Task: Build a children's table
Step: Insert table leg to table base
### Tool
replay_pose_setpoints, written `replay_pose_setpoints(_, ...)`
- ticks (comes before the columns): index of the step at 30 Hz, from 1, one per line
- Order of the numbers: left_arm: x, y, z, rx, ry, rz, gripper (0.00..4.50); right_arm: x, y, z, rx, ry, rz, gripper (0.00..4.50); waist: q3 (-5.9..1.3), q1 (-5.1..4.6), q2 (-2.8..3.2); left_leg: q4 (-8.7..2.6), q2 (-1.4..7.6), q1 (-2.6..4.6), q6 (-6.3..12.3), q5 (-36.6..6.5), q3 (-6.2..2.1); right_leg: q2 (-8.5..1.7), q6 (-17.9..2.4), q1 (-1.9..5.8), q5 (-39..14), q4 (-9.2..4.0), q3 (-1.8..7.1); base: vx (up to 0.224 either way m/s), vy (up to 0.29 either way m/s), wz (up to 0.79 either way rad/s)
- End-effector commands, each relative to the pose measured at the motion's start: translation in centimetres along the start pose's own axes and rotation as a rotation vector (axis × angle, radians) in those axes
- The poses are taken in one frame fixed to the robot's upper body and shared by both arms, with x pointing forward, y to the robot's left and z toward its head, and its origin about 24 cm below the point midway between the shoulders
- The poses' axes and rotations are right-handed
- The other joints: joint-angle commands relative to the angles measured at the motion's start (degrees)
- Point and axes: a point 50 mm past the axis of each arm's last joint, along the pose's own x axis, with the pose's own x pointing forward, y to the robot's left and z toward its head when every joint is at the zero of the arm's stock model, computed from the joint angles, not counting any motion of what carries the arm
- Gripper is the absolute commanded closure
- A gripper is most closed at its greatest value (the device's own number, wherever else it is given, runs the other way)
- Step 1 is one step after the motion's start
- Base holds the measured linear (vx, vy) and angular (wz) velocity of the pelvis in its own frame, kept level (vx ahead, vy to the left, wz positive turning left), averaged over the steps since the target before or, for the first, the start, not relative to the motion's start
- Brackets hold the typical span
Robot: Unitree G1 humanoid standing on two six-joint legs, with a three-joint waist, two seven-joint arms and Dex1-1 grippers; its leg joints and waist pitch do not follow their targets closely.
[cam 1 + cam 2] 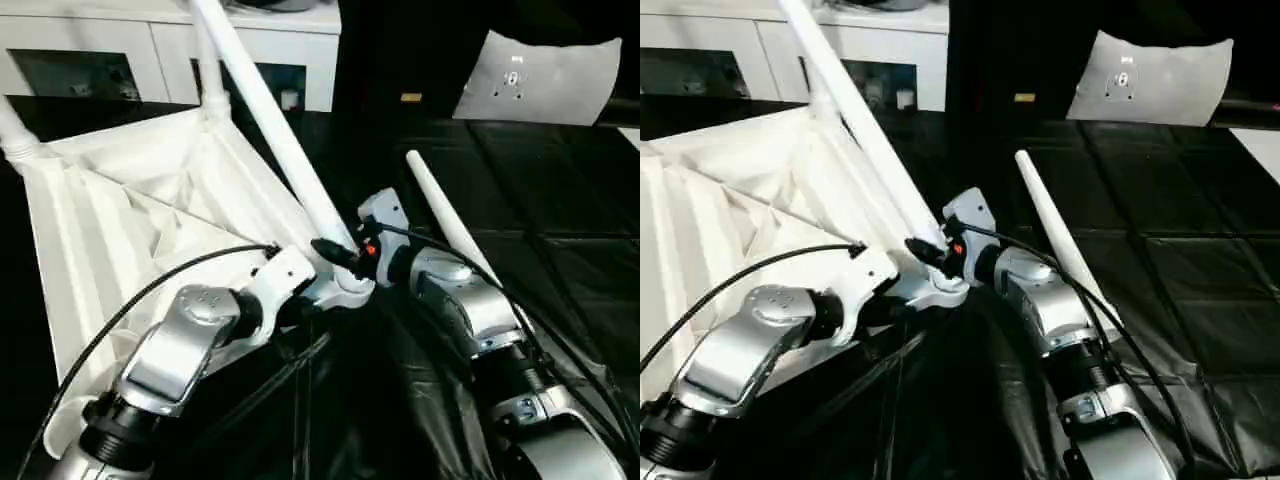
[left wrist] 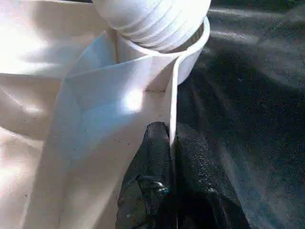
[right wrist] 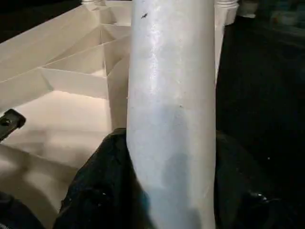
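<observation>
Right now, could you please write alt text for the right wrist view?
The right gripper clamps a white table leg that rises between its black fingers. Behind lies the ribbed underside of the white tabletop on a dark surface.

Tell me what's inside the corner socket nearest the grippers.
A leg's ribbed end sits in the corner socket, leaning rather than upright. The right gripper holds that leg; the left gripper pinches the tabletop's rim. How deep it sits is hidden.

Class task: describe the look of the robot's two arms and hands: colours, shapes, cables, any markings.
Both forearms are rounded silver shells with black ring joints. The left hand and the right hand have black textured fingers. Thin black cables loop along each arm. A small orange mark sits near the right wrist.
</observation>
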Motion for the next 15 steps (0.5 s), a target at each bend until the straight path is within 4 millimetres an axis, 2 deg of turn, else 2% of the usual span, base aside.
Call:
replay_pose_setpoints(1, -0.6, 0.1, 2.1, 0.088, -0.075, 0.020, 4.50, -0.9, 0.6, -5.8, 0.109, 0.209, -0.020, 2.59, -3.49, 0.43, 0.90, -2.85, 1.08, -0.96, 4.40, -0.11, 0.15, -4.15, -14.87, 3.79, -0.86, -2.22, 3.11, 0.000, 0.000, 0.00)
replay_pose_setpoints(4, -1.1, 0.4, 1.5, 0.146, -0.058, 0.000, 4.50, -1.1, 0.4, -4.6, 0.127, 0.091, -0.030, 2.59, -3.43, 0.85, 1.07, -3.04, 1.33, -0.61, 3.78, -3.50, 0.18, -4.19, -14.16, 3.67, -5.59, -2.63, 3.05, 0.000, 0.000, 0.00)
replay_pose_setpoints(6, -1.3, 0.5, 1.3, 0.158, -0.057, -0.014, 4.50, -1.2, 0.4, -4.1, 0.140, 0.039, -0.027, 2.59, -3.47, 0.91, 1.21, -3.07, 1.30, -0.59, 3.48, -4.13, 0.12, -4.17, -13.91, 3.67, -6.46, -2.70, 3.05, 0.000, 0.000, 0.00)
replay_pose_setpoints(8, -1.7, 0.5, 1.0, 0.204, -0.067, -0.059, 4.50, -1.6, 0.2, -2.6, 0.174, -0.093, -0.021, 2.59, -3.66, 0.94, 1.20, -2.95, 1.28, -0.54, 2.98, -3.65, 0.08, -4.04, -13.96, 3.74, -5.35, -2.39, 3.07, 0.000, 0.000, 0.00)
replay_pose_setpoints(10, -1.9, 0.6, 0.7, 0.237, -0.065, -0.074, 4.50, -2.0, 0.1, -1.7, 0.206, -0.169, -0.006, 2.59, -3.86, 1.08, 1.25, -2.76, 1.25, -0.59, 3.46, -2.24, 0.12, -4.00, -14.36, 3.83, -2.24, -1.99, 3.16, 0.000, 0.000, 0.00)
replay_pose_setpoints(11, -2.1, 0.6, 0.5, 0.256, -0.074, -0.091, 4.50, -2.4, 0.0, -0.9, 0.244, -0.240, 0.005, 2.59, -3.99, 1.22, 1.30, -2.62, 1.26, -0.37, 4.00, -1.16, 0.21, -3.86, -15.04, 3.63, 0.19, -1.73, 3.14, 0.000, 0.000, 0.00)
replay_pose_setpoints(13, -2.2, 0.7, 0.5, 0.216, -0.092, -0.101, 4.50, -2.7, 0.0, -0.5, 0.275, -0.281, 0.014, 2.59, -4.00, 1.47, 1.28, -2.42, 1.19, -0.49, 4.52, -0.06, 0.34, -3.78, -15.88, 3.60, 2.93, -1.28, 3.29, 0.000, 0.000, 0.00)
replay_pose_setpoints(15, -2.5, 0.7, 0.6, 0.181, -0.124, -0.135, 4.06, -3.2, -0.1, -0.2, 0.272, -0.307, 0.023, 2.59, -4.10, 1.95, 1.50, -2.23, 1.20, -0.60, 4.16, 0.20, 0.35, -3.84, -15.91, 3.55, 2.66, -1.11, 3.16, 0.000, 0.000, 0.00)
